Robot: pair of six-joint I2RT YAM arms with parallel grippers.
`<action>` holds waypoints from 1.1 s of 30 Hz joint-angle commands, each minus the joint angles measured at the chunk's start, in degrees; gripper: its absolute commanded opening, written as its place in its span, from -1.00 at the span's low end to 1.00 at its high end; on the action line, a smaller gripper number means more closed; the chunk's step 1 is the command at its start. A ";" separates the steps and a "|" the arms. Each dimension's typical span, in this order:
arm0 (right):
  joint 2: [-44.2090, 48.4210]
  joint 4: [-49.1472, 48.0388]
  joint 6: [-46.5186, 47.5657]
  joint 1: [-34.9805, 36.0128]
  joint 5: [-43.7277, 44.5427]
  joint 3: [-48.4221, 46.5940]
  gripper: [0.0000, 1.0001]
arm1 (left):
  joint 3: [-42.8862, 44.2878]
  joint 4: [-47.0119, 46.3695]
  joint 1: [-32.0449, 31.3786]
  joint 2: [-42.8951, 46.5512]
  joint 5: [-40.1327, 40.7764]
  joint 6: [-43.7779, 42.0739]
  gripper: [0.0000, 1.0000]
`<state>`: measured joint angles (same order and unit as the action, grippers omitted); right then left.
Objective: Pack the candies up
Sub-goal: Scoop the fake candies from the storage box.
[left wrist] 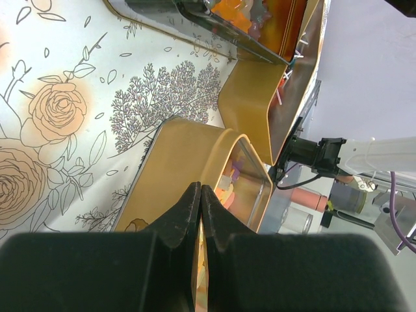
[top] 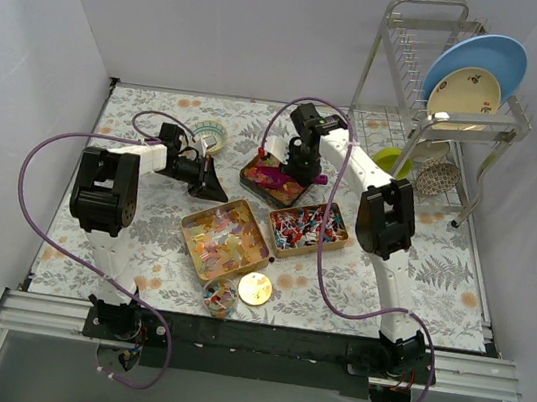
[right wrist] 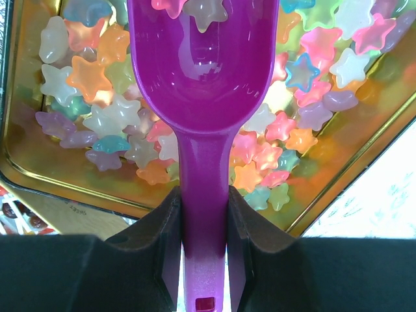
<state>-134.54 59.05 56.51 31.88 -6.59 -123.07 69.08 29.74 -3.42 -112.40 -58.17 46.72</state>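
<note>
Overhead, three gold rectangular metal tins [top: 186, 229] sit mid-way across the floral-printed table [top: 439, 277]. Pale star-shaped gummies [top: 269, 183] fill the farthest, with bright orange-green-red jellies [top: 225, 238] and red-blue-white wrapped pieces [top: 308, 229] in the nearer two. A small round tin [top: 206, 293] and a round gold lid [top: 254, 288] lie by the near edge.

From the left wrist, the left gripper [left wrist: 200, 195] is pressed together, empty, above a tin's corner.

From the right wrist, the right gripper [right wrist: 203, 198] clamps the handle of a magenta plastic scoop [right wrist: 201, 84] over the gummies. Print on the tin's outer wall is unreadable.

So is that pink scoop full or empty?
Almost empty: the scoop bowl shows bare plastic, with only two star candies at its tip.
</note>
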 commanded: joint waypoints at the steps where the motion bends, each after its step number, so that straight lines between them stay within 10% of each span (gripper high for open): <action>1: 1.83 0.63 -3.95 -0.85 -1.14 0.29 -0.97 | -0.08 -0.38 0.35 2.89 -1.86 -0.58 -0.96; 15: 0.77 3.01 -6.24 -3.31 -12.04 -4.03 -0.97 | 0.18 1.91 0.34 3.06 -1.77 -2.51 -0.96; 33: 10.70 -6.40 -4.83 -6.04 -16.96 13.11 -0.97 | 0.62 4.10 0.43 2.98 -0.45 -4.01 -0.96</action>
<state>-128.09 54.54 51.64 27.40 -19.66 -112.01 69.08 32.73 -3.09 -112.40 -57.87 43.86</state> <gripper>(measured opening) 0.339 0.019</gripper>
